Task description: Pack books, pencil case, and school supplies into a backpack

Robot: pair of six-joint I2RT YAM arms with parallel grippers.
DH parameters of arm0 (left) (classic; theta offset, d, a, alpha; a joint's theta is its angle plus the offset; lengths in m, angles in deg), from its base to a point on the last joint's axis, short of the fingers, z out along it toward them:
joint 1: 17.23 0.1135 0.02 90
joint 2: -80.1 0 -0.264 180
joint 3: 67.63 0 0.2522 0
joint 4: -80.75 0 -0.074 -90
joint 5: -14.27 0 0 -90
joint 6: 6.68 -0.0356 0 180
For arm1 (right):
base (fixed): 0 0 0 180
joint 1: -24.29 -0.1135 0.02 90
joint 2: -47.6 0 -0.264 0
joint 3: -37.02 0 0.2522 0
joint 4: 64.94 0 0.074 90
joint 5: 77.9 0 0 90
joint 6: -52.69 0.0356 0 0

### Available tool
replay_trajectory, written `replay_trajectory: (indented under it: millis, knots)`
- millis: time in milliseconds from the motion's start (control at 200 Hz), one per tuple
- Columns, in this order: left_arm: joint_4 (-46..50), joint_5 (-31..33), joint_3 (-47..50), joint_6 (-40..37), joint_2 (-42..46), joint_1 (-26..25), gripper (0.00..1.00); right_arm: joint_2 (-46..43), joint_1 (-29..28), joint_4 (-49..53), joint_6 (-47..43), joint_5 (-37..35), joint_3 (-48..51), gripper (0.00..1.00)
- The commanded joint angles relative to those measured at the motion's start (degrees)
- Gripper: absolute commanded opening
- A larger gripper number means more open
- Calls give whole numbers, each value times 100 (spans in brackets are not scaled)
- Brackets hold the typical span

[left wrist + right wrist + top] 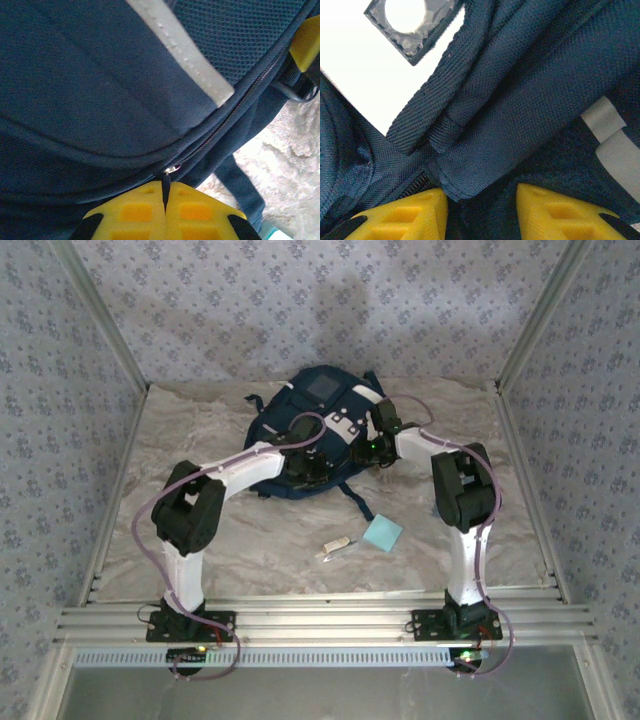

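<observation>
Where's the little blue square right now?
From the top camera, the light-blue pad lies flat on the table, right of centre, just in front of the backpack, with the small white stick to its left.

Grey-blue floral-patterned walls (pixel 300 300) enclose a beige marble-look tabletop (pixel 250 540) (aluminium rails (pixel 320 618) line its near edge).

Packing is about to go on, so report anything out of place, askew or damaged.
Nothing stands out. The backpack lies intact on the table; the light-blue pad and white stick lie loose near it, simply not yet packed.
</observation>
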Motion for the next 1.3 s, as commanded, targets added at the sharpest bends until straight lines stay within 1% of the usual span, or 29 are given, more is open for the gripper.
replay_trajectory:
  millis: [0,135,395,515,535,675,810,884,934,959,974,1004,1089,1134,1144,1164,1294]
  knots:
    - [682,179,270,-344,454,251,0,349,212,20,160,-596,-179,42]
    - [721,143,547,-508,666,470,0,414,285,102,117,-617,-294,42]
    - [1108,357,552,-1118,860,935,0,378,425,279,-4,-688,-433,42]
    - [1036,153,577,-1108,915,1021,0,295,454,305,-23,-632,-523,42]
    - [835,58,584,-1066,920,1015,0,245,453,302,-25,-595,-524,42]
    - [33,-656,665,-464,898,849,0,-454,422,186,81,-311,-233,43]
    - [-830,-1008,657,165,900,539,0,-1375,404,185,83,-88,390,45]
    - [-1300,-1102,588,470,852,326,0,-1881,403,250,164,28,826,47]
    - [-1537,-1144,496,625,791,183,0,-2229,416,164,349,182,1235,49]
    - [-1667,-1163,431,695,742,115,0,-2383,430,72,488,258,1369,53]
    - [-1734,-1176,388,731,712,77,0,-2497,433,10,579,318,1679,54]
    - [-1864,-1223,304,793,648,8,0,-2685,431,-145,769,453,1987,56]
    - [-2140,-1385,-8,955,414,-169,0,-3072,420,-529,1295,734,2631,58]
    - [-2206,-1441,-177,996,294,-261,0,-3212,424,-710,1523,861,2876,58]
    - [-2211,-1442,-220,1002,270,-277,0,-3260,421,-761,1594,893,2952,60]
    - [-2228,-1449,-294,1006,237,-313,0,-3316,426,-843,1683,917,3043,61]
    - [-2367,-1460,-600,1099,36,-473,0,-3573,368,-1230,2260,1069,3444,62]
